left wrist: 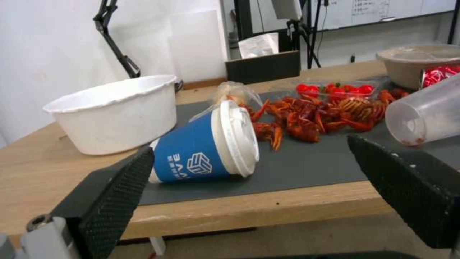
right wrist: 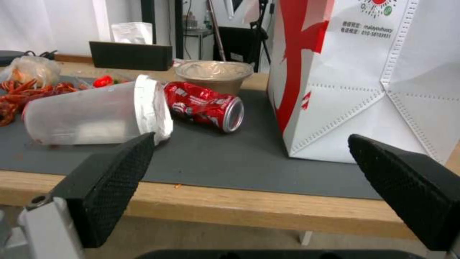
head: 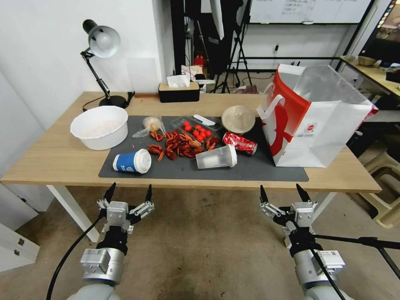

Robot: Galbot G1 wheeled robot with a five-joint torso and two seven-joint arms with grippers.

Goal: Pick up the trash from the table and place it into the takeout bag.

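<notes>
Both tools hang nearest, off the desk's front edge and above the floor: left tool [head: 128, 193] with fingers spread apart and holding nothing, right tool [head: 283, 193] likewise apart. Desk [head: 58, 160] carries a dark grey mat [head: 258, 171]. Blue-and-white paper cup [head: 131, 161] lies on its side at the mat's front left, straight ahead of the left tool. Clear plastic cup [head: 216, 157] lies on its side mid-mat, crushed red soda can [head: 239, 143] just behind it. Round beige lidded bowl [head: 238, 118] sits farther back. Small clear plastic bag [head: 149, 125] rests at the rear left. Takeout bag [head: 316, 121] stands upright on the right end, mouth open.
</notes>
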